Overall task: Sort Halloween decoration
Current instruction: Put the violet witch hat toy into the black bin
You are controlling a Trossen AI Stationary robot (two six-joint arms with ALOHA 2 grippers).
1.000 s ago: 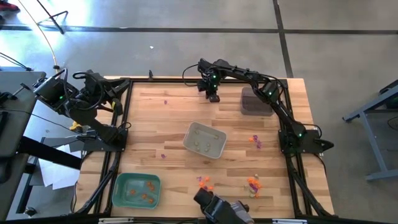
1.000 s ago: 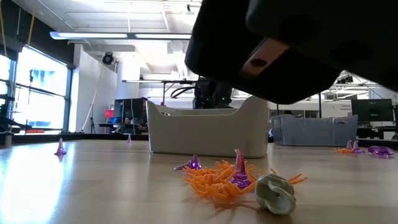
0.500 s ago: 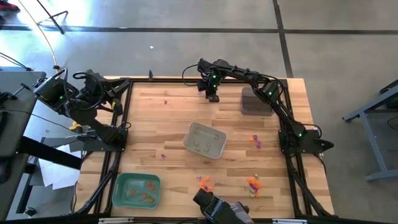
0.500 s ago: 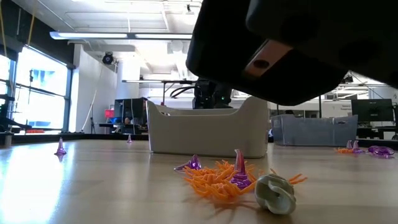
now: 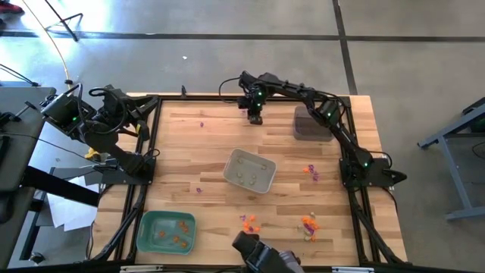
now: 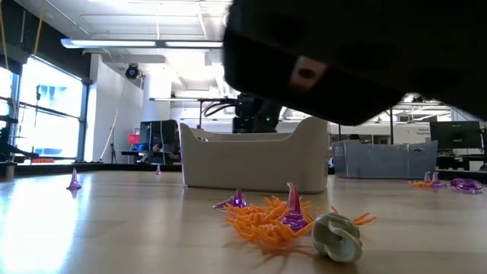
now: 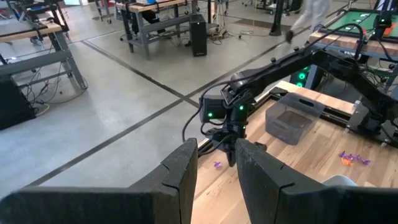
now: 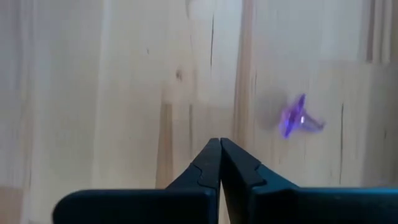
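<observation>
Small orange, purple and pale trinkets lie scattered on the wooden table. One purple trinket [image 5: 201, 123] [image 8: 298, 118] [image 7: 217, 165] rests on the boards near the far edge, to the left of my right gripper [image 5: 255, 117] [image 8: 220, 143], which hangs over the far side of the table, shut and holding nothing. An orange spiky cluster [image 6: 266, 217] with a purple cone [image 6: 294, 207] and a pale trinket [image 6: 338, 237] sits near the near edge. More orange pieces [image 5: 250, 222] [image 5: 308, 224] and a purple and orange group [image 5: 311, 171] lie toward the right. My left gripper [image 7: 217, 158] is parked off the table's left edge, open.
A pale tray [image 5: 250, 170] stands mid-table with a few pieces inside. A green tray [image 5: 167, 231] holding orange pieces sits at the near left. A dark grey tray [image 5: 311, 123] is at the far right. A dark blurred object [image 6: 350, 53] fills the top of the low view.
My right gripper has drifted slightly toward the table's left, staying shut above the far side of the table. The dark object in the foreground of the low view has shifted left as well. The trinkets and trays have stayed put.
</observation>
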